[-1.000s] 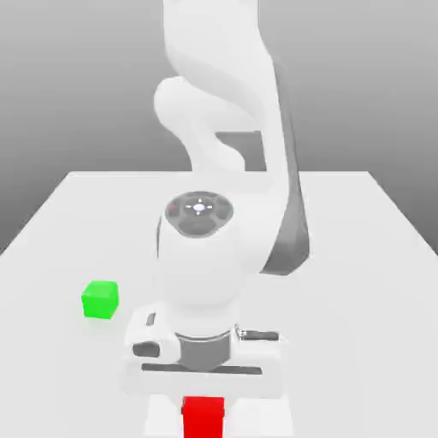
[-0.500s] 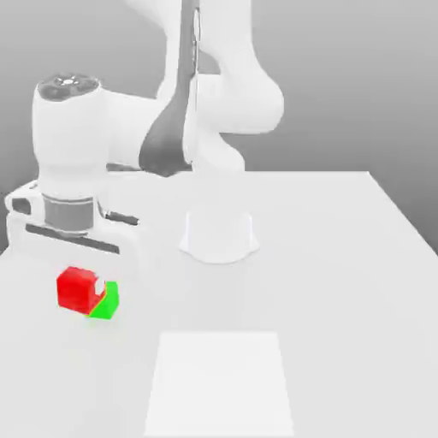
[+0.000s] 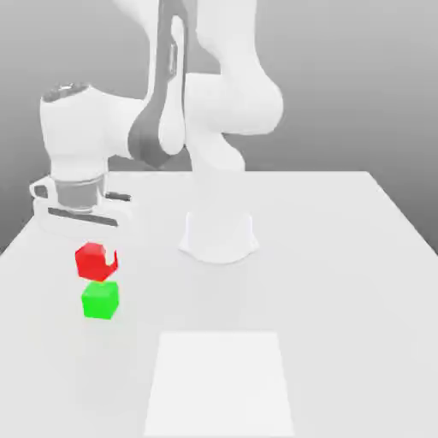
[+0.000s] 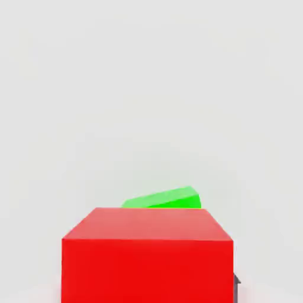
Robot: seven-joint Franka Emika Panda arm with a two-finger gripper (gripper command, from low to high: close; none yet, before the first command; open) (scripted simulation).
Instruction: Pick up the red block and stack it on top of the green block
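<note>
The gripper (image 3: 94,261) is pinched on the red block (image 3: 92,261), holding it in the air just above the green block (image 3: 100,300), with a small gap between the two in the exterior view. In the hand view the red block (image 4: 148,254) sits close under the camera, and a sliver of the green block (image 4: 165,199) peeks out beyond its far edge, so the two look roughly but perhaps not perfectly lined up. The green block rests on the white table (image 3: 342,282), toward the exterior view's left. Both cubes look rigid and light, with plain matte faces that should not slip; opposite flat sides are the sensible place to grip. The red one should settle flat if released squarely.
</note>
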